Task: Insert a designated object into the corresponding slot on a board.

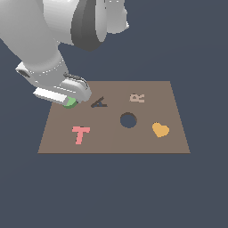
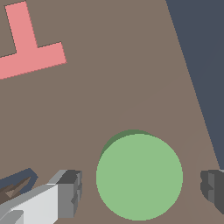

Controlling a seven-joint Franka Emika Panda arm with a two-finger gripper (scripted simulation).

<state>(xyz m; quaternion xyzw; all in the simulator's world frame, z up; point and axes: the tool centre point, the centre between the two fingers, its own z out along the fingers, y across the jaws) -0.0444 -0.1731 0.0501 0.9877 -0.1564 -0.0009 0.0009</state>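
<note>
The green disc (image 1: 70, 103) lies flat on the brown board (image 1: 111, 140) near its far corner on the exterior view's left. My gripper (image 1: 67, 99) hangs right over it, open, and mostly hides it in that view. In the wrist view the disc (image 2: 139, 177) sits between the two fingers (image 2: 70, 192), with a small gap on each side, so my gripper (image 2: 140, 188) straddles it without touching. The dark round hole (image 1: 128, 120) is in the middle of the board, to the right of the disc in the exterior view.
A dark A-shaped cutout (image 1: 99, 103) lies just right of the disc. A pink T (image 1: 80, 134) lies near the board's front left, an orange heart (image 1: 160, 129) at the right, and a pale R (image 1: 137, 97) at the back. The T (image 2: 28, 48) also shows in the wrist view.
</note>
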